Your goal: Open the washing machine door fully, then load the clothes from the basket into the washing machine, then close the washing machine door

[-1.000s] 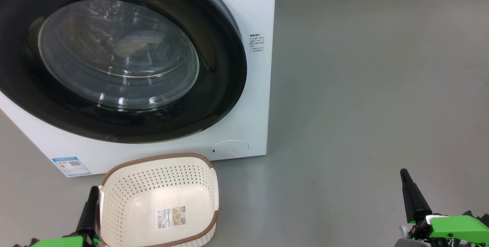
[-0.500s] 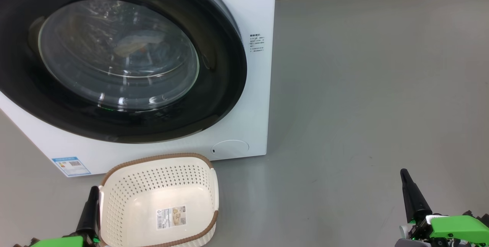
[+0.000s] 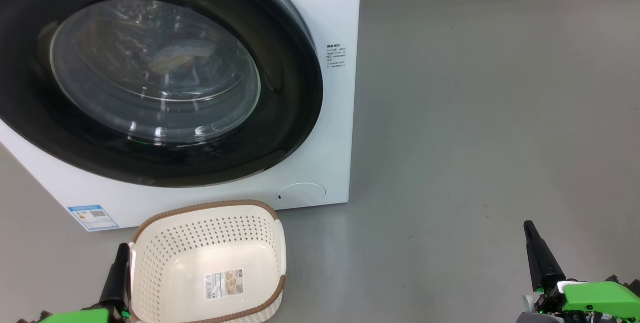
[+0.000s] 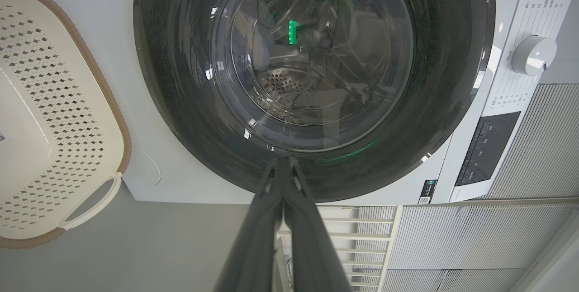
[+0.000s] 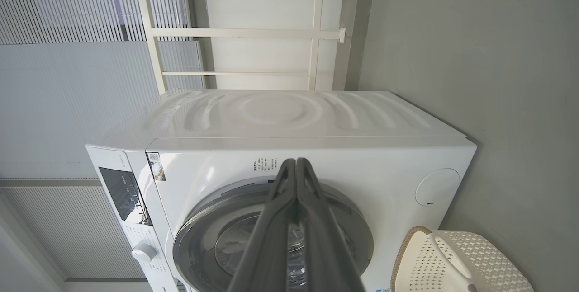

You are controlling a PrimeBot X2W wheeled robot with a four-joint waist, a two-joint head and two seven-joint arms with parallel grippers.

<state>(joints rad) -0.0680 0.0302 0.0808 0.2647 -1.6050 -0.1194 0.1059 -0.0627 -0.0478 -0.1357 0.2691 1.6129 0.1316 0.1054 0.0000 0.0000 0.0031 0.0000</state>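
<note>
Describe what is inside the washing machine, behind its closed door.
Through the glass of the washing machine door, pale bunched clothes lie in the steel drum. The black rim and reflections hide the rest, so other items may be hidden.

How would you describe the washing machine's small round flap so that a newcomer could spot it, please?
Find the big white washing machine with its black-rimmed door. At the front's lower right corner in the head view, beyond the cream basket, sits the flap. It is a white disc, far smaller than the door and without glass.

Grey floor (image 3: pixel 475 113): washing machine (image 3: pixel 332 8), basket (image 3: pixel 165 263).
</note>
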